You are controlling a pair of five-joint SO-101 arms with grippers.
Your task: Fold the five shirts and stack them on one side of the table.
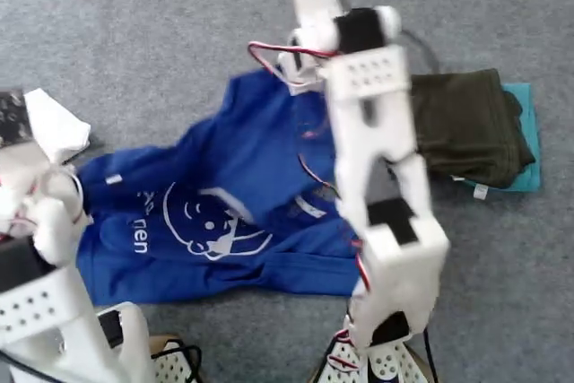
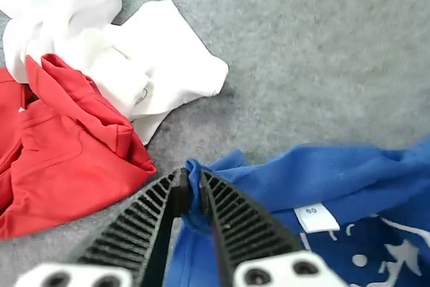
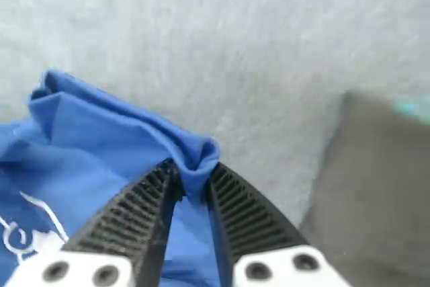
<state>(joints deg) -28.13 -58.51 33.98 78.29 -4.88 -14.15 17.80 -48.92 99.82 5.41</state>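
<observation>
While the blue shirt (image 1: 242,177) lies spread mid-table, my left gripper (image 2: 191,196) pinches its left edge and my right gripper (image 3: 191,179) pinches its far edge, near the folded stack (image 1: 462,123) at right.

The right arm's white printed-plastic links (image 1: 369,123) carried a black servo block (image 1: 359,29), thin red and white cables (image 1: 262,54) looping beside that block. The left gripper (image 2: 191,189) and right gripper (image 3: 193,176) had black ribbed fingers (image 2: 144,213), white screw-holed bases.
</observation>
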